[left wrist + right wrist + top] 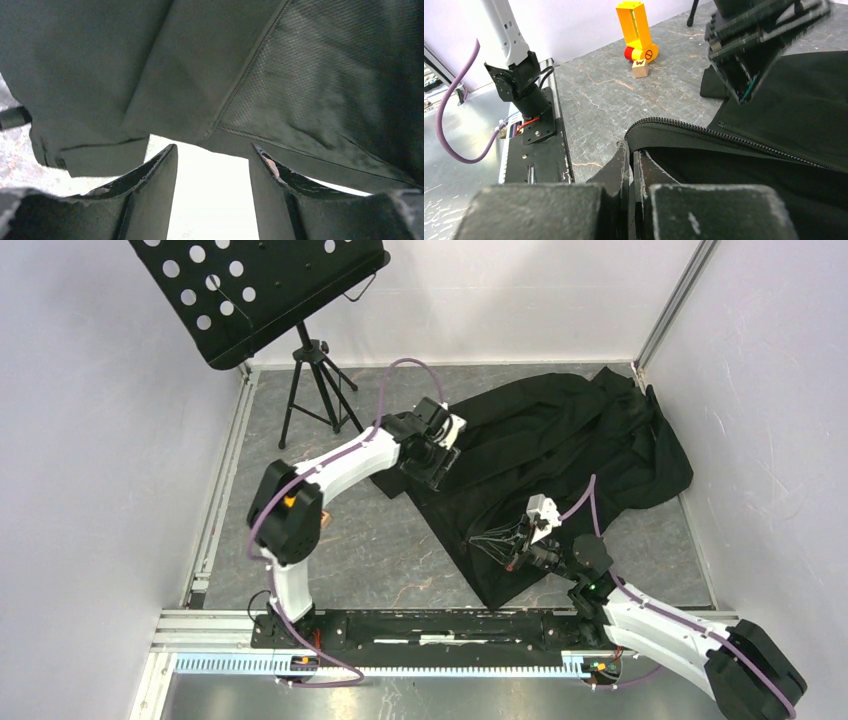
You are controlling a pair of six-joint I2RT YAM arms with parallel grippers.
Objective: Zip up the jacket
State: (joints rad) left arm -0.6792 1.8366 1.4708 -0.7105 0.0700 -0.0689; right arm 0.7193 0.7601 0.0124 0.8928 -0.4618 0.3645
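Table: grey marbled top. Black jacket lies crumpled over the right half, running from the far right corner down toward the near edge, with a bare strip of table along its right side. Music stand stands on its tripod feet at the far left. Right wrist view: yellow toy block with a red base and a small wooden cube just beside it, both on bare table left of the jacket.
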